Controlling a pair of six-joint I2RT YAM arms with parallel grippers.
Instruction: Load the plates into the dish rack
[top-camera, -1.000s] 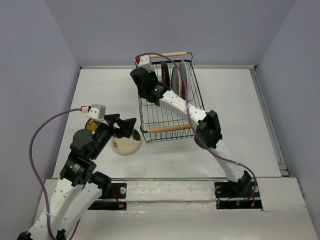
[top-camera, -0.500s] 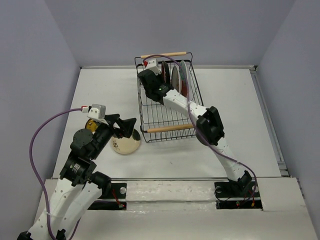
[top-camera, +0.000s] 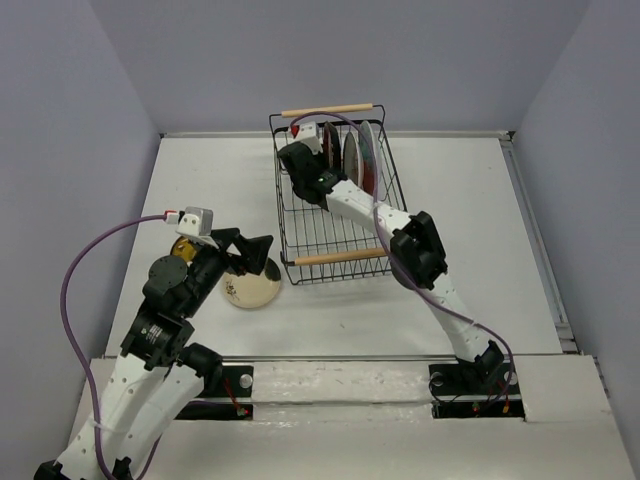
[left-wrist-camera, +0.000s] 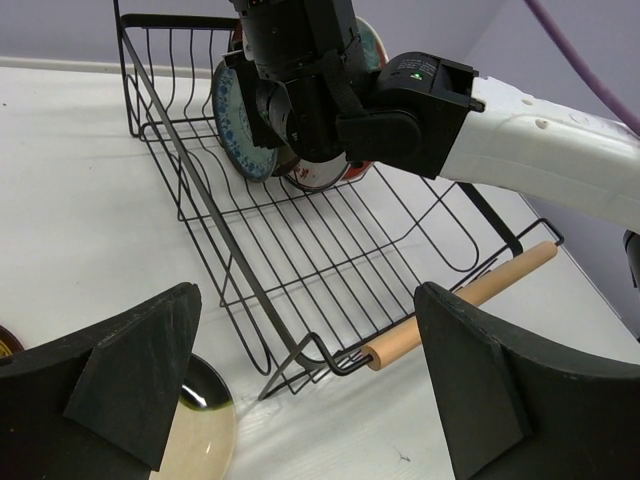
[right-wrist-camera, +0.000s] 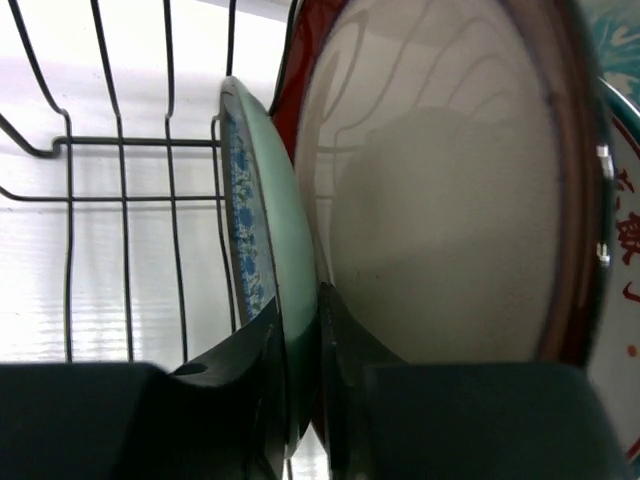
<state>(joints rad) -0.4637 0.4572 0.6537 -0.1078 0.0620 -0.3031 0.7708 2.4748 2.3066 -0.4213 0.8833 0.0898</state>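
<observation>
Near the table's front edge, the left gripper (left-wrist-camera: 312, 392) hangs wide open and empty over the round cream plate (top-camera: 252, 291), beside the black wire dish rack (top-camera: 338, 257). Farther back, the right gripper (right-wrist-camera: 300, 392) pinches the small teal-blue plate (right-wrist-camera: 262, 230) upright in the rack against the larger dark-red-rimmed plate (right-wrist-camera: 430, 200). Slotting looks nearly done; the next move is a gentle release.

No word, number, label or brand can be read anywhere; the nearest thing to writing is a few red strokes on the plate (right-wrist-camera: 625, 250) at the right edge of the right wrist view, too cropped to read.
</observation>
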